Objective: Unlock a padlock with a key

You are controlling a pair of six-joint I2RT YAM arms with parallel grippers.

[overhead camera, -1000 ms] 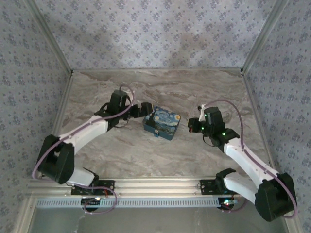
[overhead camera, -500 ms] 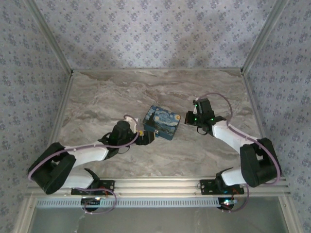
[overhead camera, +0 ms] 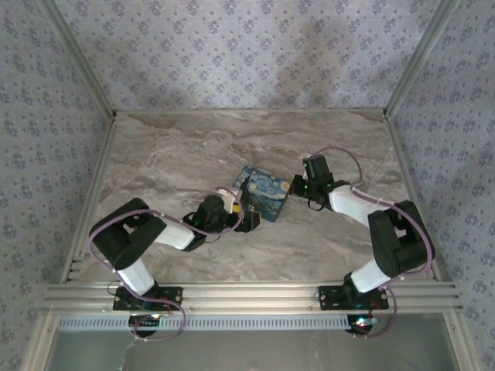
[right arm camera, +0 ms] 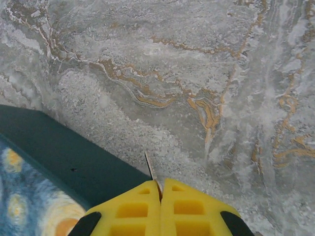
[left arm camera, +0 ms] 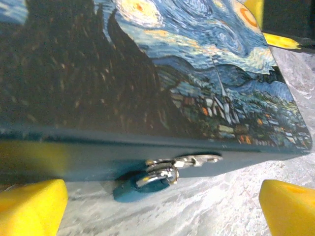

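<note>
Left jaws gape astride the padlock [left arm camera: 140, 184], right jaws pinch the key [right arm camera: 149, 169]; I should steady the box [left arm camera: 197, 98] first.

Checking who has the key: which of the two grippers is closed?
The right gripper: it is pinched shut on the key, a thin sliver poking out from its tips. The left gripper stands wide open, facing the padlock.

Grey-and-tan marbled tabletop [overhead camera: 193, 147], pale walls [overhead camera: 247, 54] with small blue floral print, aluminium rail [overhead camera: 255, 294] along the near edge.
</note>
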